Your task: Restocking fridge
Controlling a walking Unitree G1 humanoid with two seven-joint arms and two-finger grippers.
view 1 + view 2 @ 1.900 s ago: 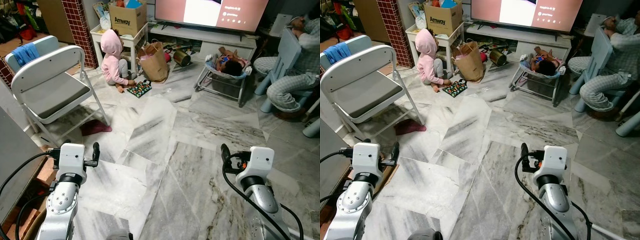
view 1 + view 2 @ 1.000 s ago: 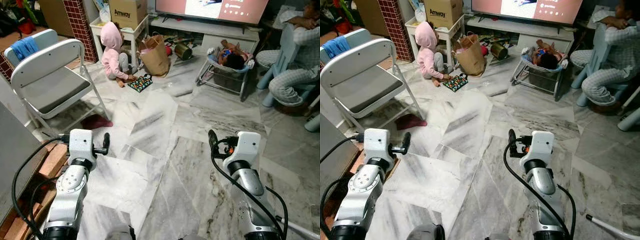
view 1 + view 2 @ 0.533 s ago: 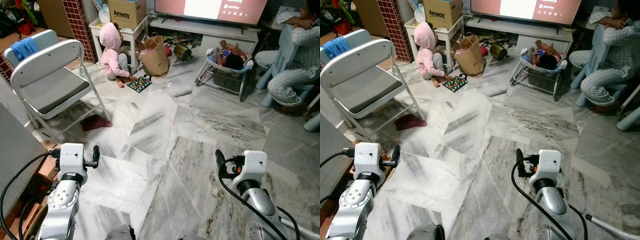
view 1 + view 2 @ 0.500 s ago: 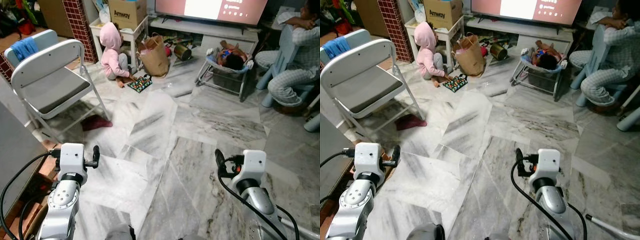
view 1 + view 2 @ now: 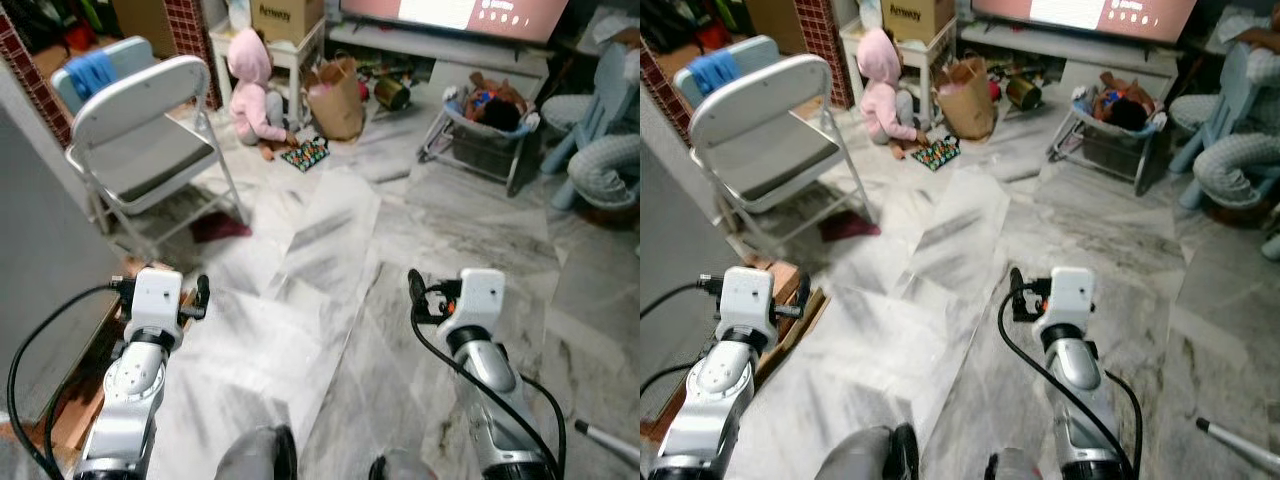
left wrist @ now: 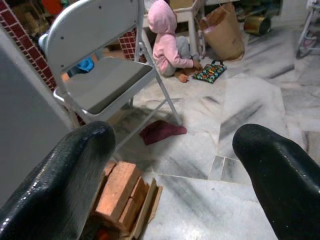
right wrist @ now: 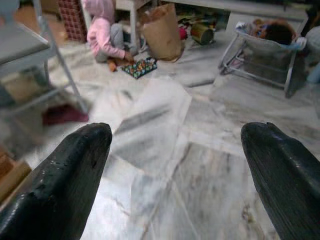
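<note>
- Left gripper (image 6: 170, 165) and right gripper (image 7: 175, 170): fingers spread wide, empty, held low over the marble floor (image 5: 330, 290).
- No fridge or stock item visible; handling and grasp point can't be judged.
- Near left: wood blocks (image 6: 122, 192), folding chair (image 5: 140, 130).
- Far: child in pink (image 5: 255, 90), paper bag (image 5: 337, 98), baby bouncer (image 5: 485, 125), seated person (image 5: 610, 165). Likely walking obstacles.

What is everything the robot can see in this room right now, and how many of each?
Folding chair: one, grey-white, on the robot's left.
Person in a pink hoodie: one, sitting on the floor beyond the chair.
Colourful toy board: one, on the floor by that person.
Paper bag: one, brown, right of that person.
Cardboard box: one, brown, on a white stand.
Baby bouncer: one, occupied, before the TV.
Red cloth: one, near the chair's legs.
Left gripper: black, open.
Right gripper: black, open.
</note>
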